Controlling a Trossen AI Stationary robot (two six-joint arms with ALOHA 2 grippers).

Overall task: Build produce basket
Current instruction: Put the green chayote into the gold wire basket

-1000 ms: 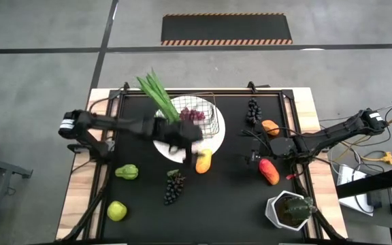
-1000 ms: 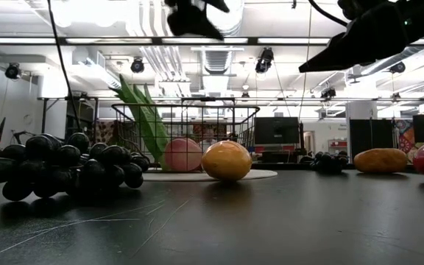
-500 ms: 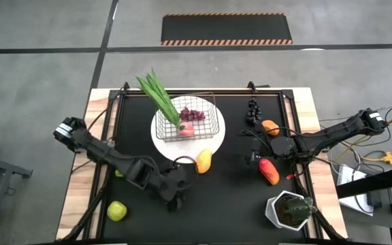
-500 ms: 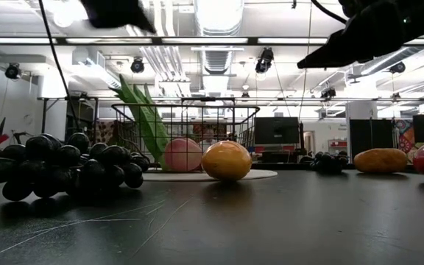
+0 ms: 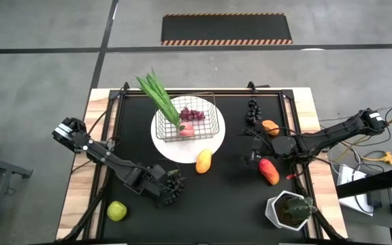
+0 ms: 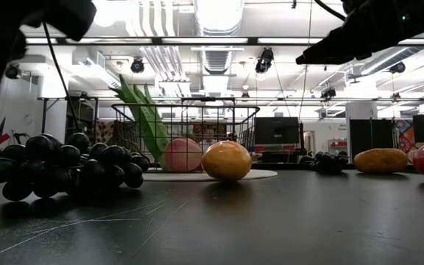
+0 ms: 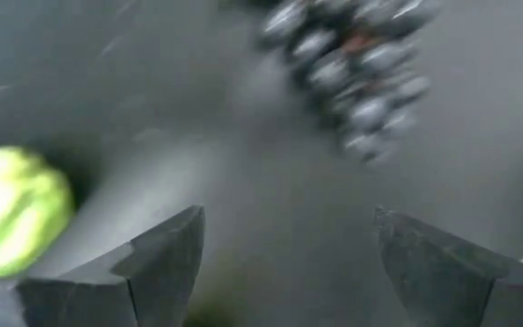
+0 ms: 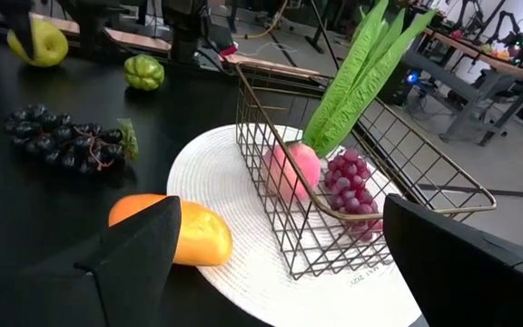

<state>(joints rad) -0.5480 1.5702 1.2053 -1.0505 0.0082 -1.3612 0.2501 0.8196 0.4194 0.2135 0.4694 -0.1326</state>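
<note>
From above, the basket [image 5: 186, 120] sits on a round white plate [image 5: 182, 151] at the far middle of the bench [image 5: 230, 204]. It already holds green leafy stalks [image 5: 156, 94], a purple grape bunch [image 5: 192, 114] and a pink peach [image 5: 187, 129]. Left outside are the mango [image 5: 203, 160] at the plate's near edge, a dark grape bunch [image 5: 174, 188], a yellow-green apple [image 5: 117, 210], another dark bunch [image 5: 253, 109], an orange [image 5: 270, 126] and a red-orange fruit [image 5: 269, 171]. By my reckoning the job is roughly a third done. The left gripper [image 5: 163, 192] is low over the near-left dark grapes; the right gripper [image 5: 258, 155] waits beside the red-orange fruit. A potted plant [image 5: 291, 209] stands near right.

At bench level, the dark grapes [image 6: 65, 168] lie near left, with the mango [image 6: 227, 160] and the peach [image 6: 182, 155] before and inside the mesh basket [image 6: 186, 136]. The arms show only as dark shapes overhead.

The left wrist view shows its fingers [image 7: 162, 259] spread wide and holding nothing, the grapes [image 7: 357, 68] just ahead and a green bell pepper [image 7: 12, 213] to one side.

The right wrist view looks across to the basket [image 8: 334, 204]; its fingers [image 8: 134, 250] stand apart and empty.
</note>
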